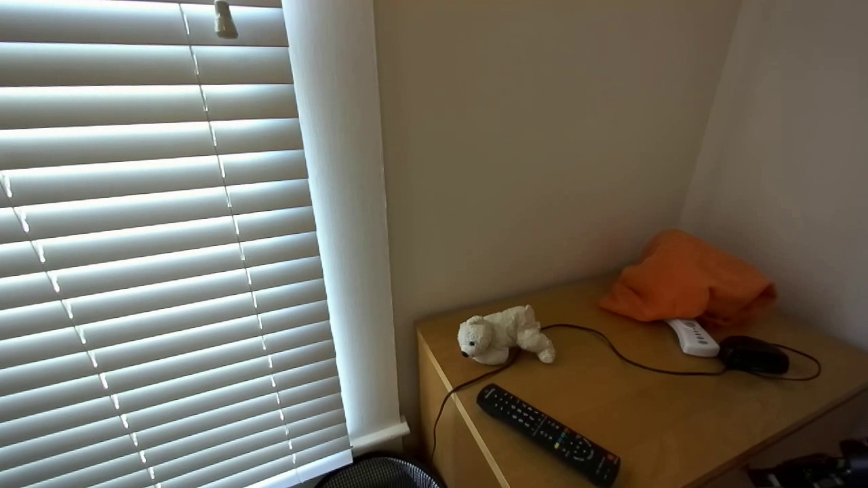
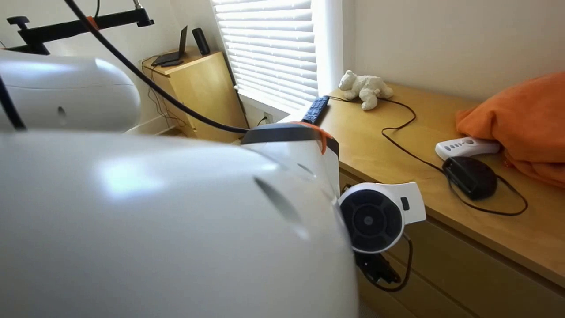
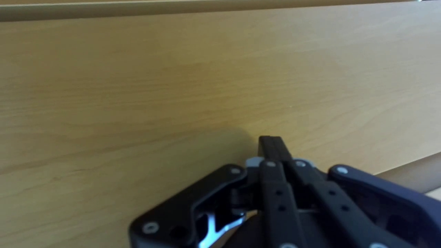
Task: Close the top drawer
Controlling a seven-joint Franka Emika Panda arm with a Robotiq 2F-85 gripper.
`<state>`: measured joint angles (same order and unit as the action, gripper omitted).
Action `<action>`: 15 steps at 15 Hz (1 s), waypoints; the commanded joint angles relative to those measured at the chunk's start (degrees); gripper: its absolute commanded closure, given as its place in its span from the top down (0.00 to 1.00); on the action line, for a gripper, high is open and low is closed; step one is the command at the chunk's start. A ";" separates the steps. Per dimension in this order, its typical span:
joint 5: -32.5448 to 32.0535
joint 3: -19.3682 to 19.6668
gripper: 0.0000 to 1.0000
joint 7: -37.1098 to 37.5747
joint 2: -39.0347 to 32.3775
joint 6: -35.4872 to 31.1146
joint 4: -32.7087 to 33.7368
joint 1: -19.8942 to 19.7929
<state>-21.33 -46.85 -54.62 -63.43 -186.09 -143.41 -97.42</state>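
Looks to be at the pushing step, with the gripper (image 3: pixel 271 138) aimed at the front of the drawer (image 3: pixel 148 93). Holds nothing; has both black fingers (image 3: pixel 267 148) pressed together into a single narrow tip, fit for pressing rather than pulling. Find the drawer directly below the dresser top (image 1: pixel 644 410), spanning most of the wrist view as a plain wooden face with a shadowed band above it. Cannot tell from these angles fully home from slightly proud; seems nearly in, as a judgement only. Cannot tell, either, touching from just short of it at the tip. Note the arm (image 2: pixel 198 229) hiding much of the working side in an exterior view. Calls next for a straight, steady push inward, square to the face, until flush beneath the dresser top, then a clean withdrawal. Needs care over pressing too near one end, for fear of skewing. Watch also the cord (image 2: pixel 411 256) looping in front of the drawer, in case of snagging. Leave alone the remote (image 1: pixel 549 434) and bear (image 1: pixel 505 335), both resting on the dresser top.
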 commanded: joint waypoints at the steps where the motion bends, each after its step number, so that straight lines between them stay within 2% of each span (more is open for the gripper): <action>1: -1.23 1.11 0.00 3.96 0.07 -4.64 -0.73 1.89; 7: -0.74 5.91 0.00 15.40 9.85 -16.99 -8.01 10.15; 9: -0.37 8.74 0.00 20.22 13.21 -22.80 -10.35 15.21; 12: 1.02 15.86 0.00 27.28 19.26 -31.35 -13.80 26.27; 13: 2.21 18.60 0.00 29.68 21.63 -33.50 -15.12 30.71; 14: 10.04 15.70 0.00 23.76 21.25 -33.77 -16.99 30.04; 15: 12.96 16.55 0.00 24.54 23.51 -34.76 -18.41 33.42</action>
<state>-17.79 -31.61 -29.97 -46.90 -218.68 -156.74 -70.80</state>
